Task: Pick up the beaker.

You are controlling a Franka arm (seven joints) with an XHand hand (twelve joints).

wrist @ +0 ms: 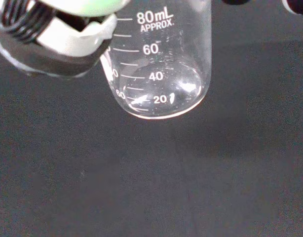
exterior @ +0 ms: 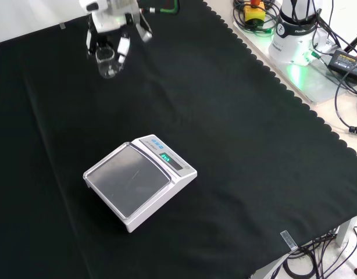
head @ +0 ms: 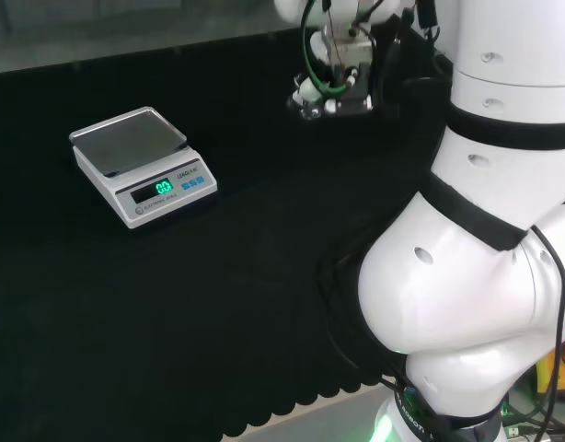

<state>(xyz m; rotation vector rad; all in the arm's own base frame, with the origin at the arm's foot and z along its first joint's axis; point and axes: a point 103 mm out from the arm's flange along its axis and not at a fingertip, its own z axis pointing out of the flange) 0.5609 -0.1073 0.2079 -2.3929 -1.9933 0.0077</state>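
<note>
The hand held a clear beaker at the far end of the desk.

In the front view, near to far: a white scale with a grey plate sat on the black cloth of the desk, its little screen glowing green. Well past it, at the top of that view, the hand came down with its fingers on both sides of the beaker, gripping it. In the wrist view the glass looked empty, and its round bottom showed against the dark cloth. It hung well above the cloth.
</note>
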